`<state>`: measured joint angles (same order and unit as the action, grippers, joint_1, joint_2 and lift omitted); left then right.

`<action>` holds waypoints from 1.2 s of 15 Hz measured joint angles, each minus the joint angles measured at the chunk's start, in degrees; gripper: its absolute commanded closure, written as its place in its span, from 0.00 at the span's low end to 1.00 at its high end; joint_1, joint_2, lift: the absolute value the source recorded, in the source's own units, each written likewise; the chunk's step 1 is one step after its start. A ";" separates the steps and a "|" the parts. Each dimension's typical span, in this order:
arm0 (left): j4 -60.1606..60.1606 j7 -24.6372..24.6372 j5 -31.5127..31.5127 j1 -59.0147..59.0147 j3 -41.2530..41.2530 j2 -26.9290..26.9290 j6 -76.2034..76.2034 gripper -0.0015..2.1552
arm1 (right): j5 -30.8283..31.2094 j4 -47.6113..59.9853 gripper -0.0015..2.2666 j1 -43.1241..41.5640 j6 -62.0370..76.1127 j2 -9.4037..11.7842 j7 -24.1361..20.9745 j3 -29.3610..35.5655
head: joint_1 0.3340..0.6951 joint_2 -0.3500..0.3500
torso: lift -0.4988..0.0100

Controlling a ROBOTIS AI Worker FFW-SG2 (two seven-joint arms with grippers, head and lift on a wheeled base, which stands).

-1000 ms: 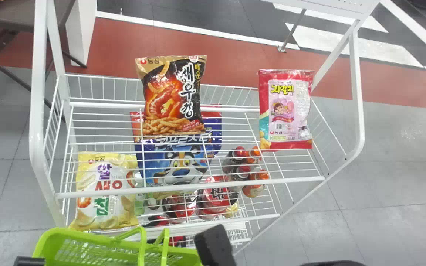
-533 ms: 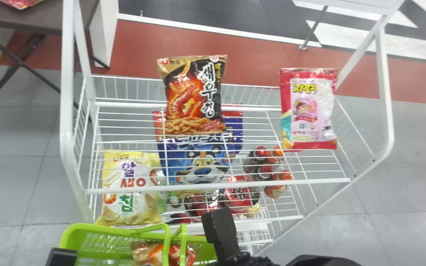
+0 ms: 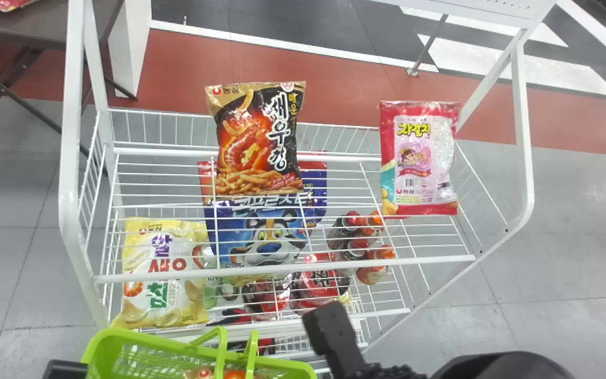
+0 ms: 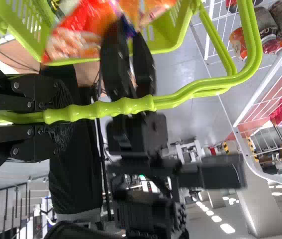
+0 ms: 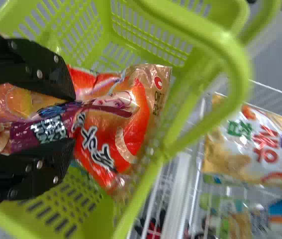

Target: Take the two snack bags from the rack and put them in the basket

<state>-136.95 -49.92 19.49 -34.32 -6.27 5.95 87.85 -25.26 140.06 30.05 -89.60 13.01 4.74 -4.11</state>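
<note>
At the bottom edge of the head view, my left gripper's arm (image 3: 65, 369) is a dark block beside the green basket (image 3: 92, 352). The left gripper (image 4: 51, 117) is closed around the basket handle (image 4: 126, 105). Right of the basket stands the dark upper part of my right gripper (image 3: 334, 334). That right gripper (image 5: 74, 121) has a red-orange snack bag (image 5: 131, 119) between its fingers, held over and partly inside the basket. The bag's upper edge (image 3: 203, 373) peeks above the basket's near side. Other bags rest on the rack: yellow-white (image 3: 163, 273), black-orange (image 3: 258, 142) and pink-red (image 3: 418, 158).
The white wire rack (image 3: 282, 271) stands just behind the basket, with a blue tiger bag (image 3: 266, 237) and several bottles (image 3: 358, 245) on lower levels. Its tall posts (image 3: 70, 158) rise at both sides. A dark table (image 3: 34, 26) is at the far left.
The head view has swayed and partly swung back. Against the rack, the right gripper's dark part shifted left, then right. A bag that did not show a second ago now shows in the basket.
</note>
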 measured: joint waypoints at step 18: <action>5.70 -4.16 1.62 -0.75 1.08 -0.32 -3.14 0.87 | 15.48 -1.32 0.04 23.49 87.74 -5.37 2.56 2.16 | 1.00 0.00 | 0.96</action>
<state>-131.24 -54.09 21.10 -35.07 -5.19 5.62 84.71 -9.78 138.74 53.53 -1.86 7.65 7.30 -1.95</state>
